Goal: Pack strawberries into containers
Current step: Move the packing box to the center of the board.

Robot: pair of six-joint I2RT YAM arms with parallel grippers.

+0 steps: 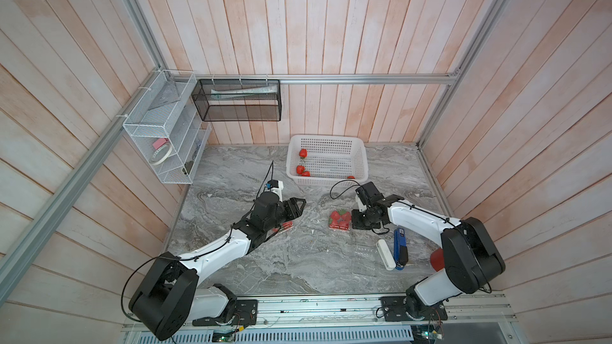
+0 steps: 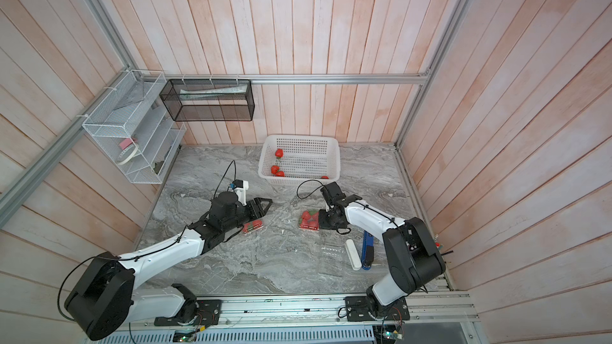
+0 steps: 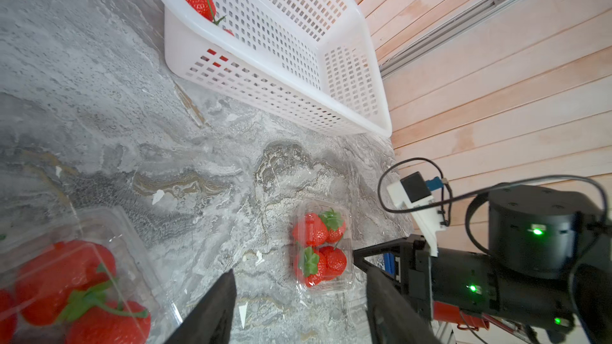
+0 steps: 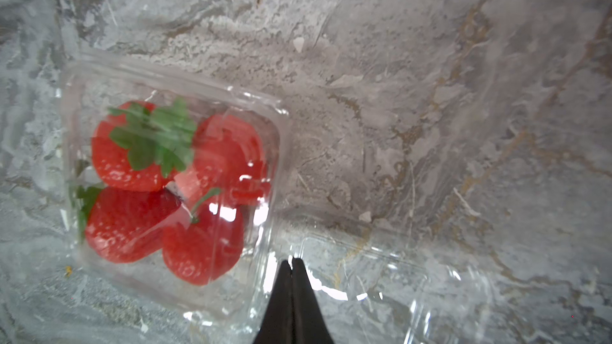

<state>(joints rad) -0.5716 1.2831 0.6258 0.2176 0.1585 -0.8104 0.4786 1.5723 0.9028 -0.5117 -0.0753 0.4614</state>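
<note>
**A:** At the left of the tabletop, what's packed?

**B:** 1 clear container of strawberries, half under the left arm. The left fingers stand wide apart, holding nothing.

**A:** Further right?

**B:** The white basket at the back has 4 loose berries. The 2nd container holds 4, lid seemingly closed. The right fingers are pressed together at its edge; whether they pinch plastic, I can't tell. The 3rd container lies empty. So 2 are filled, and 1 fill and its closing look left.
</note>
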